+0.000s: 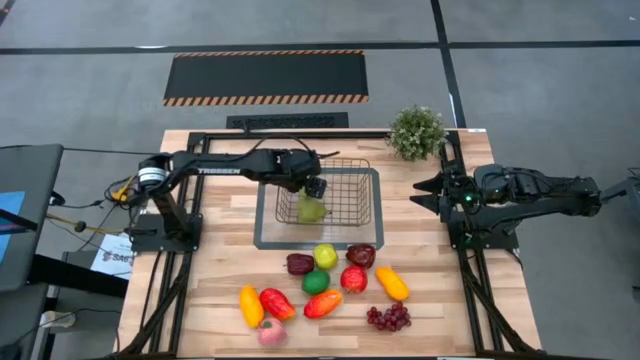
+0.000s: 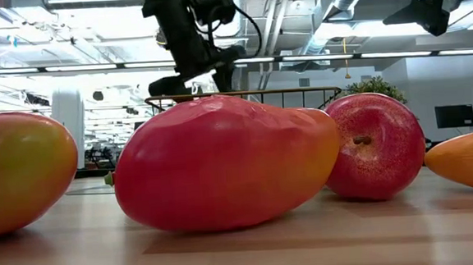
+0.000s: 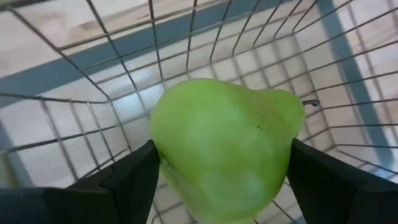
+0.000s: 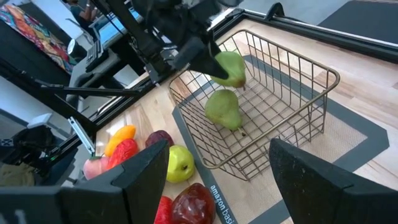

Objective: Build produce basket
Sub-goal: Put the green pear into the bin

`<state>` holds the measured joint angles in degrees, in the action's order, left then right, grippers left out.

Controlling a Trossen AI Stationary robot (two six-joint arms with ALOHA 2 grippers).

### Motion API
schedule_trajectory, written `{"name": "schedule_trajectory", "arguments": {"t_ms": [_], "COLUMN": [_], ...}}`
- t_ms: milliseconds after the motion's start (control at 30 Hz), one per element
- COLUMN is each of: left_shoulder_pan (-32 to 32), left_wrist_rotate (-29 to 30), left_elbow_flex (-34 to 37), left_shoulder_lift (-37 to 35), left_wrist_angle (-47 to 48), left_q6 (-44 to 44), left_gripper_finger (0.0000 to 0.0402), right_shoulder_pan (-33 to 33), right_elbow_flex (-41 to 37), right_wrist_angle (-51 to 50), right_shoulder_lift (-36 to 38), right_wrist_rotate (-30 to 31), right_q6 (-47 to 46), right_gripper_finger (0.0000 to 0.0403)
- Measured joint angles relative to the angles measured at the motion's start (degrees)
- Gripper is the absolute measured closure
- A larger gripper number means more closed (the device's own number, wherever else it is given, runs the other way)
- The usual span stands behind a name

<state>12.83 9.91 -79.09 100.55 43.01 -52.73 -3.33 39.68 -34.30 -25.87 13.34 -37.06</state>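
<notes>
Even overhead light falls on my tabletop (image 1: 430, 300); ceiling strips glare behind the low view, whose near fruit (image 2: 222, 162) looks soft and blurred.

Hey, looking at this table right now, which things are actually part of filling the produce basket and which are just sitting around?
Part of the job:
- wire basket
- pear held by the left end effector above the basket
- second pear already inside
- loose fruit and vegetables on the table
- grape bunch

Just there:
- potted plant
- grey tray under the basket
- right end effector, waiting, open
</notes>
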Motion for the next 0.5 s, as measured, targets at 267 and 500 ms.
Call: {"name": "schedule_trajectory", "arguments": {"t_ms": [267, 500], "left_shoulder_pan": [0.0, 0.0], "left_wrist_rotate": [2.7, 3.1], "left_elbow_flex": [0.0, 0.0], "left_shoulder_lift": [0.9, 0.9], "left_wrist_angle": [1.0, 1.1], "left_q6": [-0.2, -0.5], "left_gripper_finger": [0.0112, 0.0076], "right_shoulder_pan": [0.0, 0.0], "right_elbow_flex": [0.0, 0.0], "right_wrist_angle": [0.0, 0.0], "right_shoulder_lift": [0.0, 0.0], "right_wrist_rotate": [0.0, 0.0], "right_q6": [0.0, 0.0], "right_gripper_finger": [0.0103, 0.0103]}}
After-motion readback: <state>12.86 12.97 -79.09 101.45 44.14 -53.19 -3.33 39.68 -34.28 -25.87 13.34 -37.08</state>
